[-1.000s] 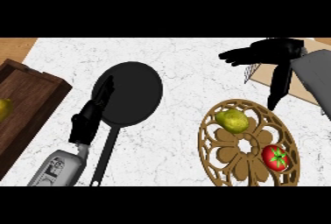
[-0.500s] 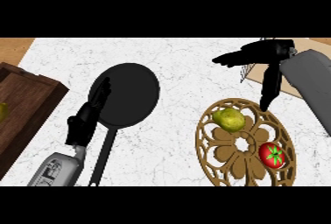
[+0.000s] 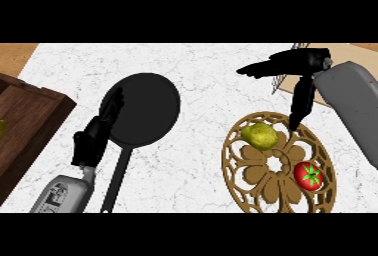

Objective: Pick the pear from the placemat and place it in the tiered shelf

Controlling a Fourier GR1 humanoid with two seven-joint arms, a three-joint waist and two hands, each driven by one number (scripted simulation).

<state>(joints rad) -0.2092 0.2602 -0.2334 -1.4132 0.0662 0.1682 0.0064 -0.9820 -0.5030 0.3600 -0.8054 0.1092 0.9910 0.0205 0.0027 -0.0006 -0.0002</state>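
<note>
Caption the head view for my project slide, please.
Right hand hovers open above the pear and tomato on the placemat; left hand rests beside a black pan.

On the desk (image 3: 192,65) the placemat (image 3: 255,187) lies at the right, with the pear (image 3: 260,136) on its far left part and a tomato (image 3: 308,176) nearer, to the right; a pan (image 3: 144,116) lies left of the placemat; the tiered shelf (image 3: 29,120) stands at the far right.
</note>
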